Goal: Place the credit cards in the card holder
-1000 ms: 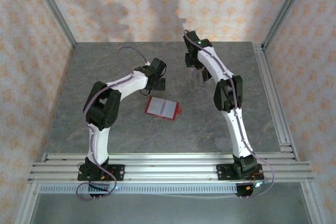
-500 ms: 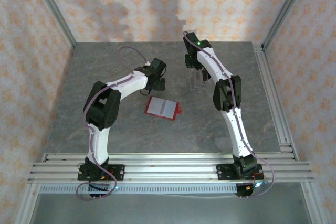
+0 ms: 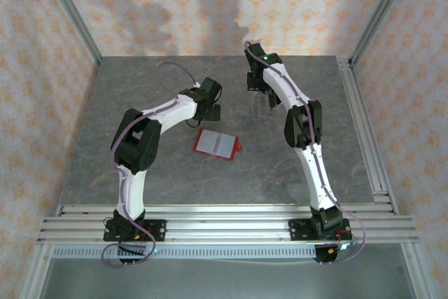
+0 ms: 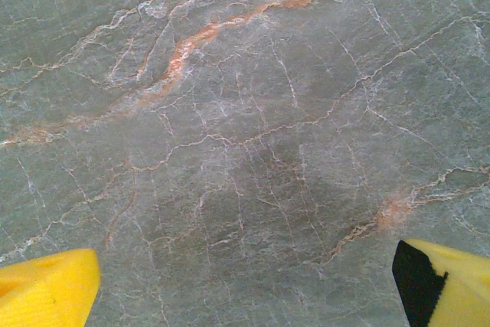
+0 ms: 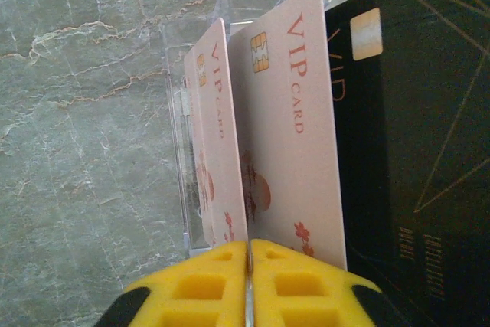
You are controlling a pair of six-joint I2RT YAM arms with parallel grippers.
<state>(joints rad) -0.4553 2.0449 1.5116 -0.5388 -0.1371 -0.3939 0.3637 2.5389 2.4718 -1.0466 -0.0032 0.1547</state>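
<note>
now right jaws pinch pink card (image 5: 283, 135) near edge.

Right pincer (image 5: 249, 266) closed onto pink card (image 5: 291, 135).

Two pink cards (image 5: 295, 135) each read "VIP CARD".

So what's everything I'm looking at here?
table: one, grey-green marble, under everything
card holder: one, red with pale lining, lying open mid-table
clear stand: one, see-through, far side, right of centre
pink VIP cards: two, pale pink, upright in the stand
black card: one seen, black with gold lines, beside the pink ones
left hand: one, yellow fingers, open, over bare table
right hand: one, yellow fingers, shut at the pink cards' near edge
</note>
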